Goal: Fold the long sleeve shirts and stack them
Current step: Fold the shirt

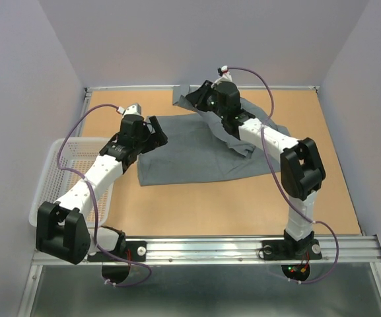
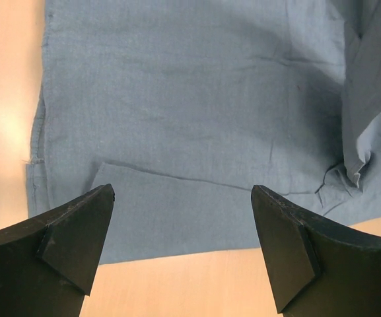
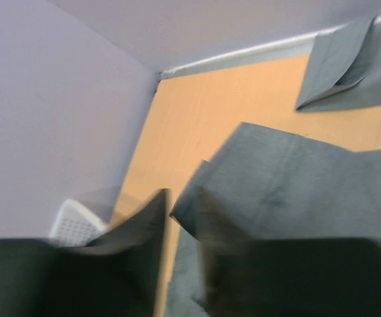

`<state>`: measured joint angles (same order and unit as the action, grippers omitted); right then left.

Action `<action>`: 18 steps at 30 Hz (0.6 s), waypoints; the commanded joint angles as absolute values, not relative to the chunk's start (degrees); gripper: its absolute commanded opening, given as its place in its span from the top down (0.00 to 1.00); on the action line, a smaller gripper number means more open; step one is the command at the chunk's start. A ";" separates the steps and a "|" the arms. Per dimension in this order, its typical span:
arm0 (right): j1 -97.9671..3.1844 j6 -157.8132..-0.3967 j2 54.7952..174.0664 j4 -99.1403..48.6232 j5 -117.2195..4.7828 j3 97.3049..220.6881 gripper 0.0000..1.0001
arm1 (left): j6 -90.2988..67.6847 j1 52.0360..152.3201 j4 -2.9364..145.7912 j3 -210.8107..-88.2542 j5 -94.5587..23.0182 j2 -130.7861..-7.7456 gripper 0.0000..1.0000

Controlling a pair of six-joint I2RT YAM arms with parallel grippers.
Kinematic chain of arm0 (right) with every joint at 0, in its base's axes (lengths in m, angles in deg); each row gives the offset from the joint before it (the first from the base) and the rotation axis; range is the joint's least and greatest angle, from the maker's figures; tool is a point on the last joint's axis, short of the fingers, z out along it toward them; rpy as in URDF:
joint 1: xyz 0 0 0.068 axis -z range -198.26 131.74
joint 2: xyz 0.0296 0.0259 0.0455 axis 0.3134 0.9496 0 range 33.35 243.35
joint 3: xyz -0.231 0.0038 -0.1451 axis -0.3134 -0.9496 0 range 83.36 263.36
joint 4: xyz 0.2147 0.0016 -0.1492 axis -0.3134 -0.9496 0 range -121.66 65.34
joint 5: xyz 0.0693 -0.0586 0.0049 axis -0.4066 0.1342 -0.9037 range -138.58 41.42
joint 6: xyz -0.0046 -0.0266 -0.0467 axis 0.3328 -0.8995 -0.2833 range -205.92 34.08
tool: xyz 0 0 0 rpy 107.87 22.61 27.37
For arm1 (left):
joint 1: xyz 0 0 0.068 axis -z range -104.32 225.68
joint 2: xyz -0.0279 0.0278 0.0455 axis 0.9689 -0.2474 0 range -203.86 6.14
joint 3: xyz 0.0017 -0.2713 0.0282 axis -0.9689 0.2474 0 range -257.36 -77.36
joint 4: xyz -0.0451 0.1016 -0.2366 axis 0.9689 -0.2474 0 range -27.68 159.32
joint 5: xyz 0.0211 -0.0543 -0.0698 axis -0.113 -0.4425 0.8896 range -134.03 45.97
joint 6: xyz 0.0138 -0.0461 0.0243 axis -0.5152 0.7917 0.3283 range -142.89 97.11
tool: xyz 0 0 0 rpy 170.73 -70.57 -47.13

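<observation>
Shirt lies spread on the table, centre to upper centre of the top view. Left and near edges straight. The right part is rumpled under the right arm. One piece reaches the back wall at upper centre.

Open room: a bare band of table below the shirt's near edge, and bare strips on the right side and in the upper left corner. Walls close in the back and both sides. White basket sits at the left edge, under the left arm.

Left gripper hovers at the shirt's left edge. In the left wrist view its fingers are spread wide and hold nothing, with cloth and bare table below them.

Right gripper is over the shirt's far edge, where the cloth is bunched. Its wrist view is blurred: the fingers stand a narrow gap apart with a cloth edge at that gap. Cannot tell whether they grasp it.
</observation>
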<state>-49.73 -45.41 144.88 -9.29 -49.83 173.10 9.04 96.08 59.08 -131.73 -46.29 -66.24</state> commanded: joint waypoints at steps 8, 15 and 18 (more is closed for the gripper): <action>-49.38 -54.09 141.66 -19.34 -59.05 172.83 0.14 | 4.55 92.38 62.29 -139.92 -44.30 -73.56 0.02; -42.10 -61.04 129.00 -36.16 -49.46 165.47 0.14 | -0.11 92.11 59.66 -155.55 -40.62 -90.68 0.02; -40.42 -62.80 124.08 -39.86 -49.37 159.14 0.15 | -5.19 92.11 59.66 -160.49 -36.67 -98.50 0.03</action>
